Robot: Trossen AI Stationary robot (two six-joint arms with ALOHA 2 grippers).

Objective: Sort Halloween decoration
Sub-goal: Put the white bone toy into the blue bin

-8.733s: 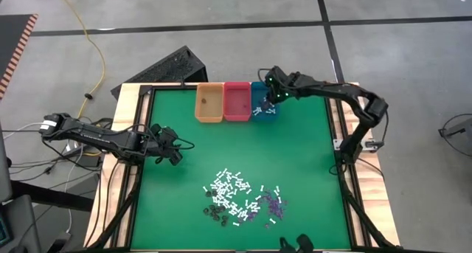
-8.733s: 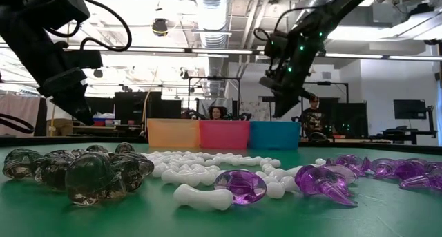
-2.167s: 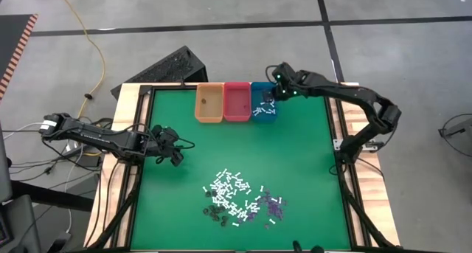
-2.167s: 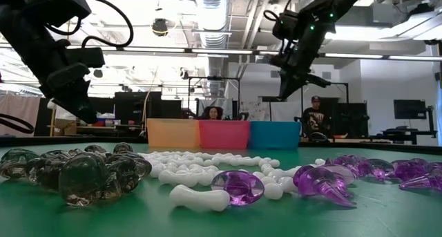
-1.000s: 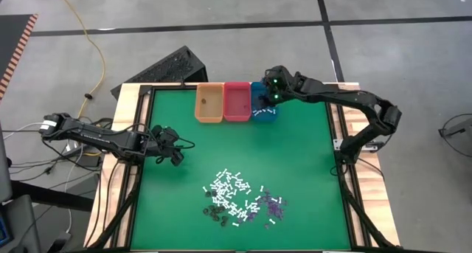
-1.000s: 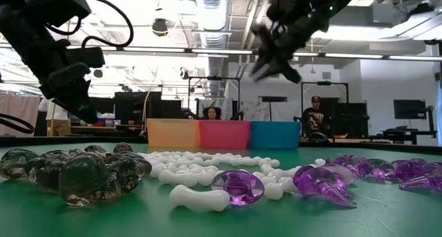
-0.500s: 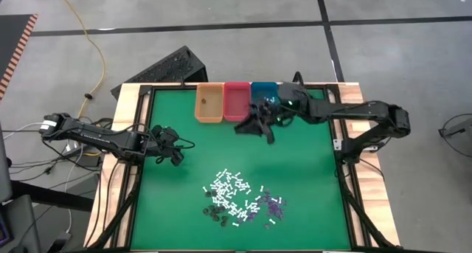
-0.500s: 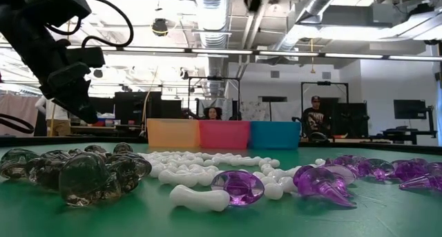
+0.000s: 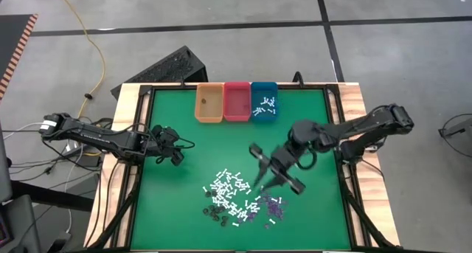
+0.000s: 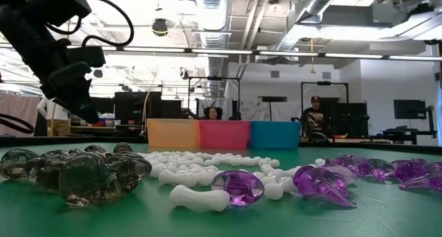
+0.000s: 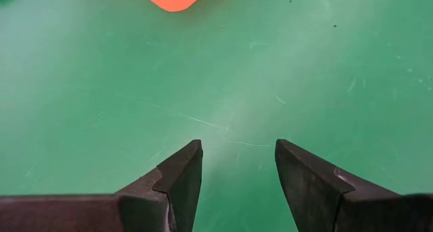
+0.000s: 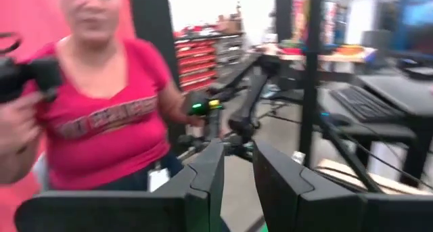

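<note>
The pile (image 9: pixel 240 200) of mixed white, purple and dark pieces lies on the green counter (image 9: pixel 184 201), well apart from the three bins. A few white pieces already sit in the teal bin (image 9: pixel 264 105); the orange bin (image 9: pixel 209 103) holds one dark bit and the pink bin (image 9: pixel 237 100) shows nothing.

The right claw (image 9: pixel 273 178) hangs high above the pile's edge nearest the teal bin, fingers spread a narrow gap with nothing between them; its wrist view looks out level into the room, at a person in a red shirt, so it is tipped away from the counter. The left claw (image 9: pixel 171 153) waits part open and empty over bare counter, well to the left of the pile.

Step in hand, as judged: approach for the next pick.
- Turn the right claw fingers-down toward the pile.
- Choose a piece at the pile's fringe, apart from its neighbours.
- Straddle a white stick across its short width.
- Descend until the tips nearly touch the counter, then close.
- Check that only one colour is taken before moving to a bin.
</note>
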